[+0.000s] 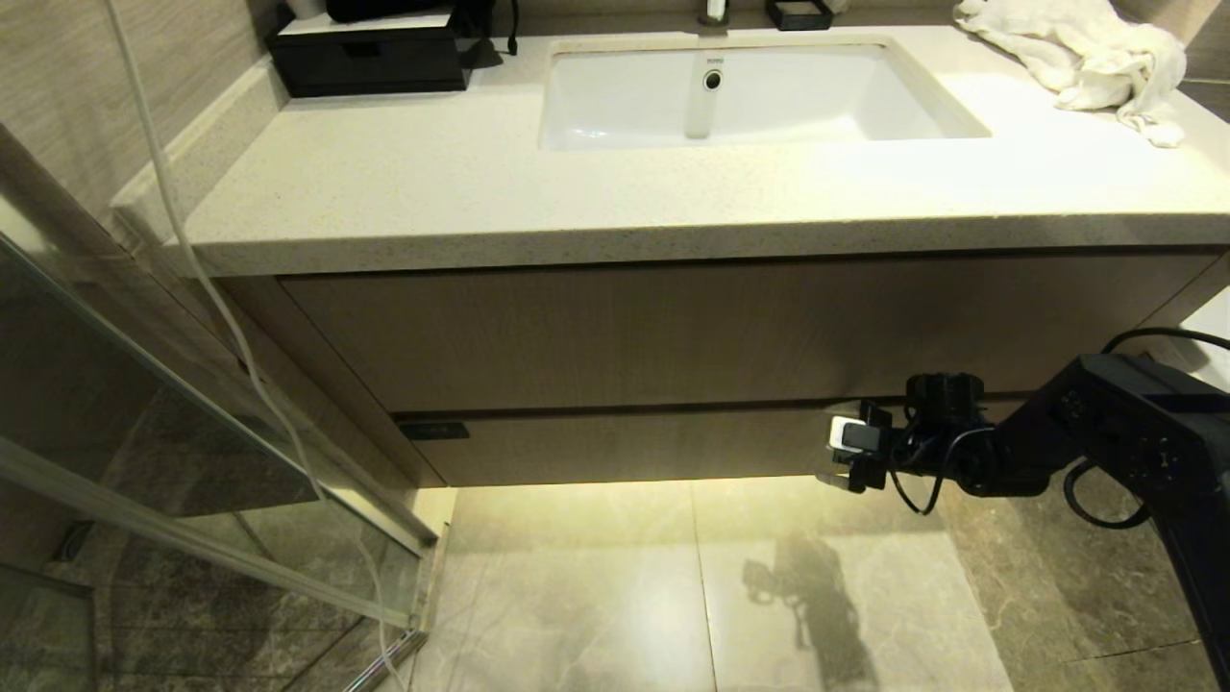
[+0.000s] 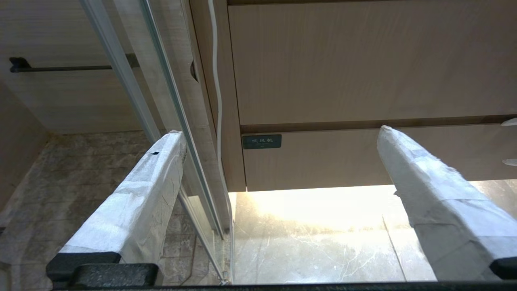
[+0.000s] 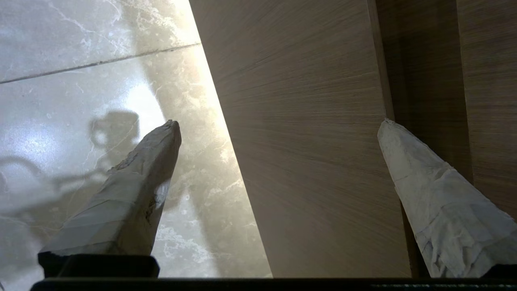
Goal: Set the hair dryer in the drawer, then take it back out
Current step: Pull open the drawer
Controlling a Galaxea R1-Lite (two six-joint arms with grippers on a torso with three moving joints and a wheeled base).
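Head view: my right gripper (image 1: 834, 455) sits at the closed drawer (image 1: 625, 447) face near its right end, fingers (image 3: 141, 173) spread wide and empty, straddling the face to pull it. Left fingers (image 2: 153, 178) open, parked. Hair dryer not visible.

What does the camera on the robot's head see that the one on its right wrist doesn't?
Only the head view shows the countertop, sink, white towel, black box and the whole right arm. Only the right wrist view shows the right gripper close up, its wrapped fingers spread open. Both show the shut drawer and the lit floor.
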